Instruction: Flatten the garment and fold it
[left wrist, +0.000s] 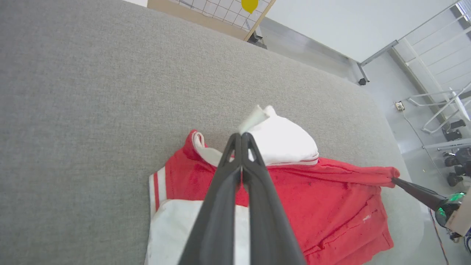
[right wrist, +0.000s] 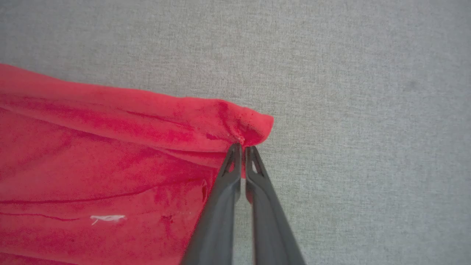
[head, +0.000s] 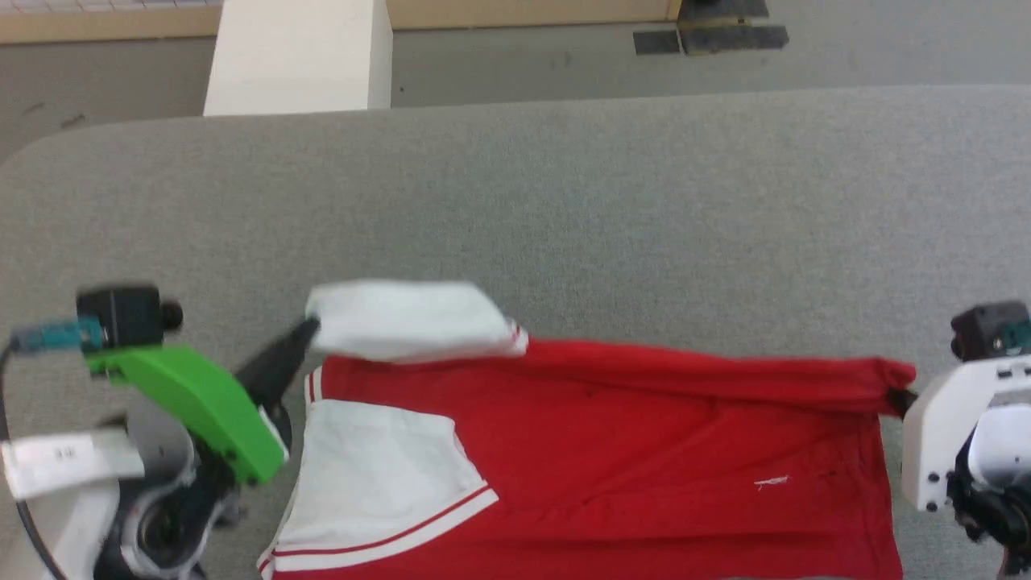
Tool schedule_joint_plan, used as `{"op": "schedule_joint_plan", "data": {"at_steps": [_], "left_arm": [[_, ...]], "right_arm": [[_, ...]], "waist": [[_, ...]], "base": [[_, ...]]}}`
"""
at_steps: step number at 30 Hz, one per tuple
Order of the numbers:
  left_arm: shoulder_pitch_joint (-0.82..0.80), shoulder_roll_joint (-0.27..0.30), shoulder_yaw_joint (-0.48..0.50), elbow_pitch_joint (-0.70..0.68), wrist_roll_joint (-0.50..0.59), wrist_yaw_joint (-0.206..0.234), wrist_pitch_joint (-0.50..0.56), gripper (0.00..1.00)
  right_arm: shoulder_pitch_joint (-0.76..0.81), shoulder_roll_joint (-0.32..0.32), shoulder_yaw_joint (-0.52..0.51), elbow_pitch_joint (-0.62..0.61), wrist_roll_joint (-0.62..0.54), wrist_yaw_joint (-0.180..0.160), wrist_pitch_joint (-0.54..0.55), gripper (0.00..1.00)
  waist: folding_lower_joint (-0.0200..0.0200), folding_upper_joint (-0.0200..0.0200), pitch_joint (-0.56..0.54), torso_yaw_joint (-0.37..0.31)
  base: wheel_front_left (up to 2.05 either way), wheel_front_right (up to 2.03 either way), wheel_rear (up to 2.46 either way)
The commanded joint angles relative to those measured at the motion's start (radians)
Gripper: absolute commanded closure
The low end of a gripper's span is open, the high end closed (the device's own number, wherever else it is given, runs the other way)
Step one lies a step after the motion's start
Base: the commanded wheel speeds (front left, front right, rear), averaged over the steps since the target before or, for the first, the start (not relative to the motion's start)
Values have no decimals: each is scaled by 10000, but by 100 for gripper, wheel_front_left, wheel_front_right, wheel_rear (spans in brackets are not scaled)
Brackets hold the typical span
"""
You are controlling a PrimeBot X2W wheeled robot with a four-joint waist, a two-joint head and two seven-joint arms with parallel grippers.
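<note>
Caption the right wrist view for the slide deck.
Right gripper, jaws shut on a bunched red corner of the garment, lying over the grey table.

The left gripper [left wrist: 241, 135] was clamped shut, its fingertips pinching the edge of the white sleeve [left wrist: 283, 140] of the garment [left wrist: 316, 195]. The right gripper [right wrist: 243, 146], well apart from it, was also closed, with the red hem corner caught between its tips.

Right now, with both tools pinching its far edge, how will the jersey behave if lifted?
Probably floppy: the jersey creases and sags between the left tool and right tool. Likely light, since thin fingertip pinches seem enough to hold its edge. The white sleeve may flop about; it lies loosely folded over the red body.
</note>
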Motion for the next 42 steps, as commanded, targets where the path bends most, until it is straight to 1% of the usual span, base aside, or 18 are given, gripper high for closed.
{"op": "schedule_joint_plan", "data": {"at_steps": [1,7,13,17,21,22,23,25,28,31,33,35,37,38,40,42], "left_arm": [[557,-46,74,-143,-189,111,-115,100],[2061,-409,275,-88,-480,437,-639,100],[3239,-445,400,511,-404,981,-895,100],[3598,-482,170,1071,-422,1132,-699,100],[3523,-542,-130,1753,-344,1210,-481,100],[3483,-562,-164,1869,-331,1214,-468,70],[3437,-563,-202,1983,-289,1229,-460,0],[3363,-556,-242,2106,-265,1270,-400,0],[3297,-314,-257,2079,-55,1440,-314,0],[3233,66,-48,1742,237,1703,-397,0],[3102,188,267,1419,324,1750,-681,0],[2852,368,566,1156,631,1735,-1157,0],[2411,497,807,979,1158,1661,-1897,0],[2197,519,847,940,1413,1590,-2244,0],[1696,491,830,933,2009,1351,-3097,0],[1204,381,643,1109,2663,1041,-4028,0]], "right_arm": [[263,82,-95,41,12,-17,-78,100],[965,391,-455,263,-31,-17,-205,100],[1477,496,-396,650,-97,-17,-206,100],[1651,473,-266,948,-87,-17,-248,100],[1752,462,-146,1162,-41,-17,-251,100],[1754,451,-93,1181,-28,-17,-291,72],[1763,432,-51,1189,5,-17,-343,0],[1772,348,-35,1142,48,-17,-485,0],[1905,176,-111,761,269,-17,-499,0],[2239,-93,-395,44,603,-17,-346,0],[2394,-185,-822,-512,877,-17,-249,0],[2433,-269,-1287,-1005,1022,-17,-168,0],[2313,-234,-1715,-1392,1157,-17,-44,0],[2258,-292,-1771,-1467,1127,-17,-5,0],[2105,-316,-1719,-1455,1221,-17,148,0],[2002,-464,-1265,-1223,1316,-17,362,0]], "waist": [[1,0,-516,183],[1,0,-813,428],[1,0,-1000,434],[1,0,-1039,423],[1,0,-1088,389],[1,0,-1114,368],[1,0,-1135,344],[1,0,-1213,312],[1,0,-1308,323],[1,0,-1411,374],[1,0,-1436,406],[1,0,-1429,432],[1,0,-1387,447],[1,0,-1365,455],[1,0,-1311,462],[1,0,-1255,460]], "base": [[0,0,0],[0,0,0],[0,0,0],[0,0,0],[0,0,0],[0,0,0],[0,0,0],[0,0,0],[0,0,0],[0,0,0],[0,0,0],[0,0,0],[0,0,0],[0,0,0],[0,0,0],[0,0,0]]}}
